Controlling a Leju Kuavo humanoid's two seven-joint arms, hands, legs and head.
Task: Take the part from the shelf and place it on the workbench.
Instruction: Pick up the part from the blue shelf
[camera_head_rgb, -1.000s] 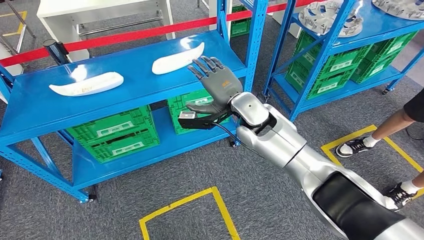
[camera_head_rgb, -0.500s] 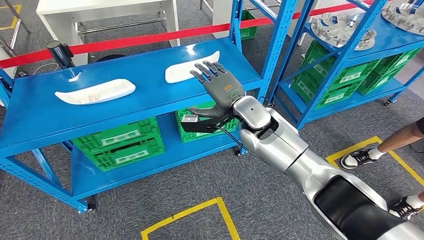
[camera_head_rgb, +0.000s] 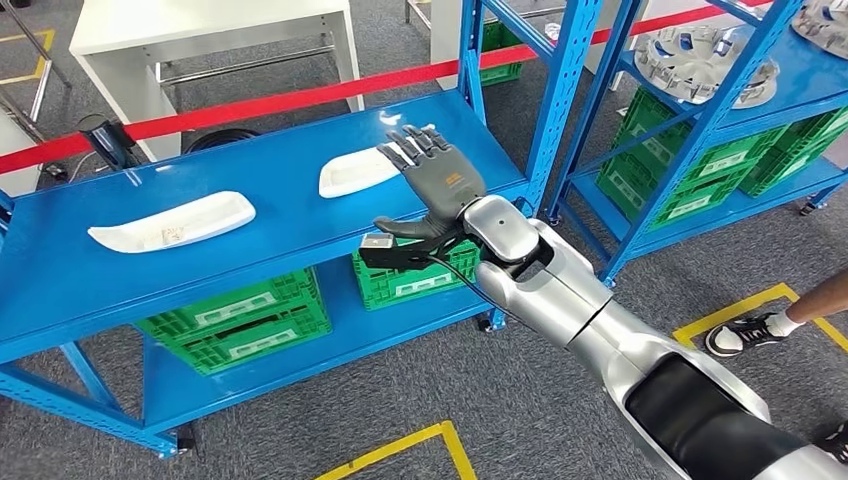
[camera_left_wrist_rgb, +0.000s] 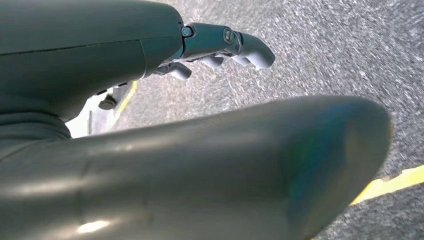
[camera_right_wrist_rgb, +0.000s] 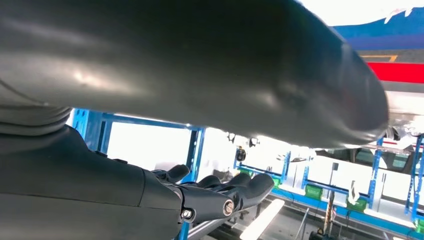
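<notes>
Silver-armed, our right hand (camera_head_rgb: 440, 180) hovers with fingers spread wide, holding nothing, just short of the white part (camera_head_rgb: 357, 171) on the blue shelf (camera_head_rgb: 280, 215). We should lower over its middle before closing. Our left hand (camera_left_wrist_rgb: 220, 47) hangs loosely curled, empty.

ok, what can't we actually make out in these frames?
- Near white part, head view: its right end sits behind the right robot hand, so contact is unclear.
- Person's shoe: the rest is cut off by the frame edge.
</notes>
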